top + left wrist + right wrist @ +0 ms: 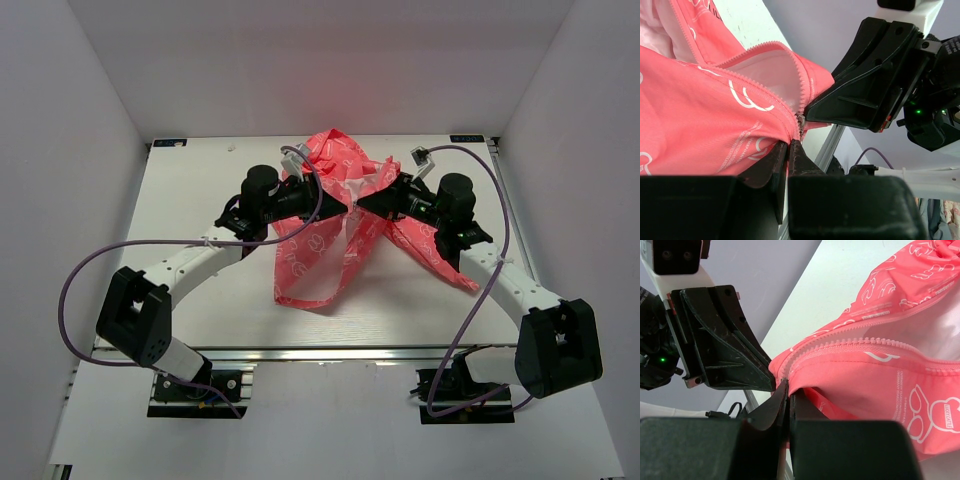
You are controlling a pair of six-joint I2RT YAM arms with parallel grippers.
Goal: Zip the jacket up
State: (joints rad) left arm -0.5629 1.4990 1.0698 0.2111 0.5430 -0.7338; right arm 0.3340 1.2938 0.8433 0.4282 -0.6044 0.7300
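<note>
OK, jacket (330, 230) on counter (400, 310), centre-far, left fingers (799, 159) and right fingers (771, 402) both pinched shut on its fabric by the slider (801, 123); looks like early zipping, next I'd draw slider up.

A white table (200, 190) stands between pale walls. A coral-pink jacket (318, 262) with white print lies crumpled on its middle, bunched toward the far edge, its open front spread in a loop toward the near edge.
</note>
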